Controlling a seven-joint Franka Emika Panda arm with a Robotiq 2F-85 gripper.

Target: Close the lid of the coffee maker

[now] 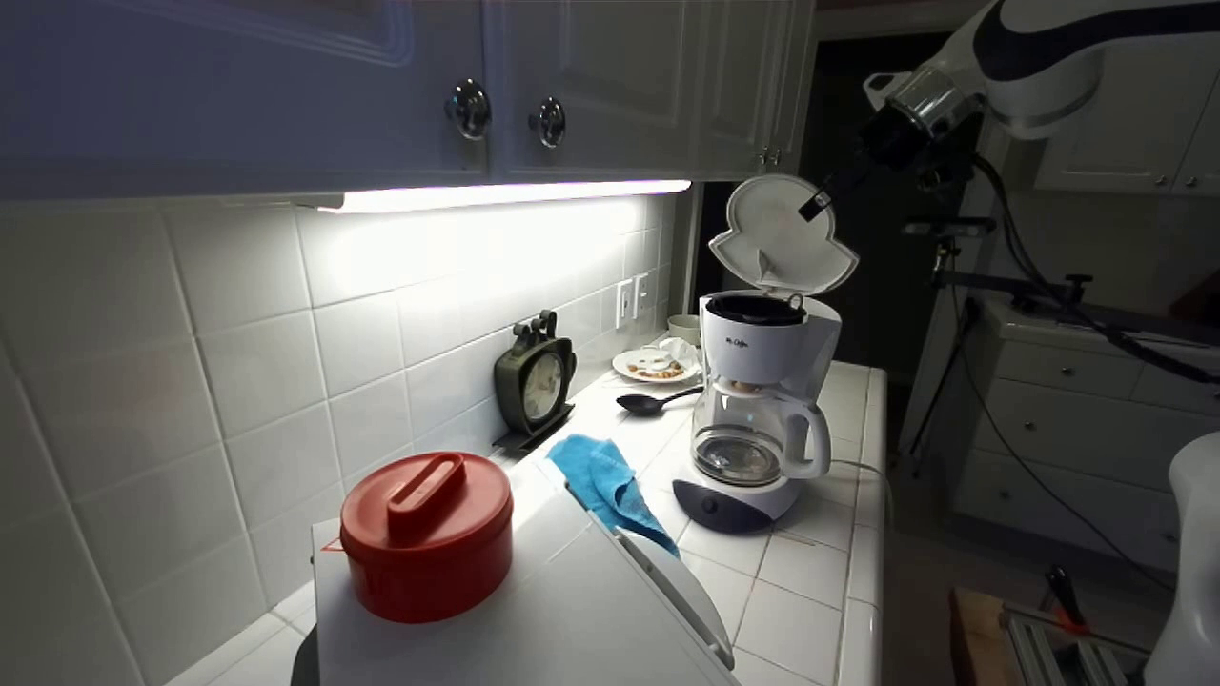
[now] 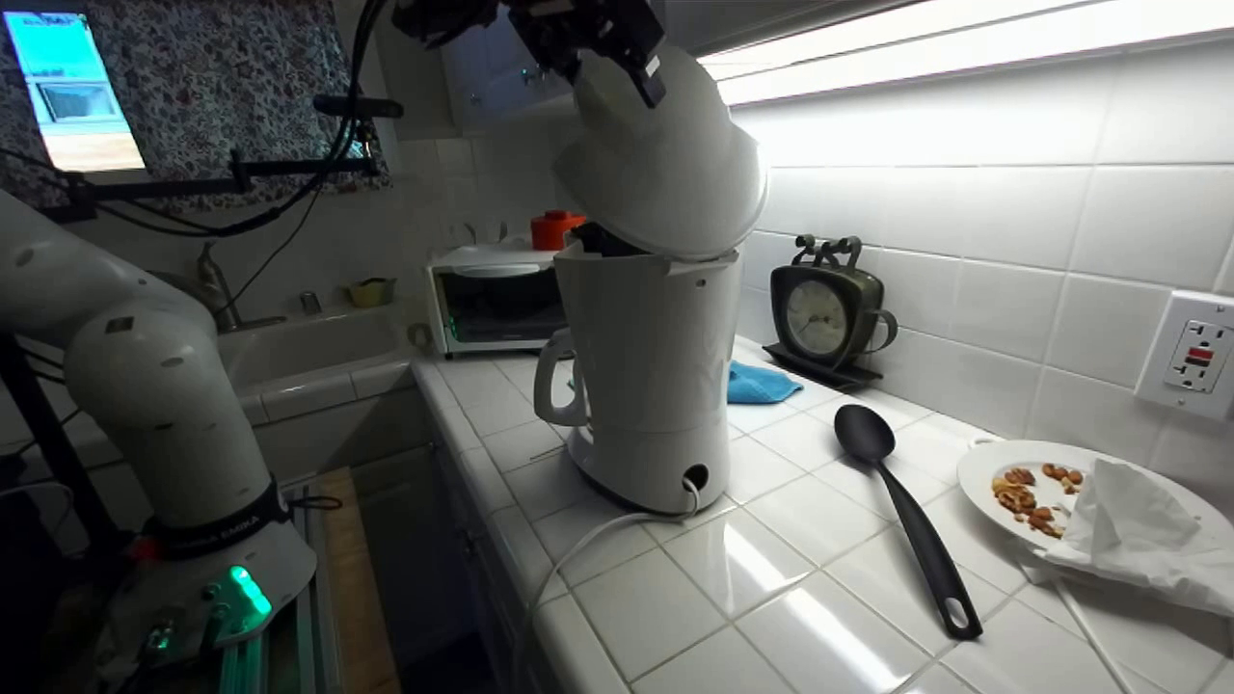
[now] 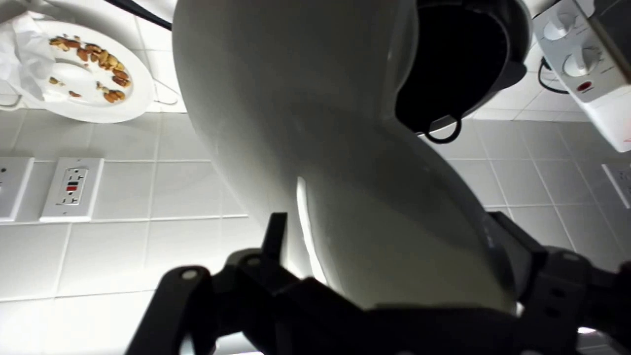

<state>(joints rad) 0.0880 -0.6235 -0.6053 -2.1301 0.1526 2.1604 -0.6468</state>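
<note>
Right of centre in an exterior view, the lid (image 1: 782, 238) stands raised above the coffee maker (image 1: 758, 354) and its carafe (image 1: 739, 433). Low in the wrist view, the spread gripper (image 3: 388, 224) straddles the lid; contact I cannot tell. The lid partly hides a black basket (image 3: 456, 64), upper right, too dark inside to read. Upper left, a plate (image 3: 140, 92) bears nuts (image 3: 103, 59) and a cut-off napkin (image 3: 32, 59).

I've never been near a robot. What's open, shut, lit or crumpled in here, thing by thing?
Lid: open, standing up
Coffee maker: top uncovered; on or off, I can't tell
Carafe: seated in the coffee maker
Jaws: open, spread apart
Red container: covered
Cabinet doors: shut
Under-cabinet light: on
Robot's base light: lit green
Blue cloth: crumpled
Tissue: crumpled, on the plate
</note>
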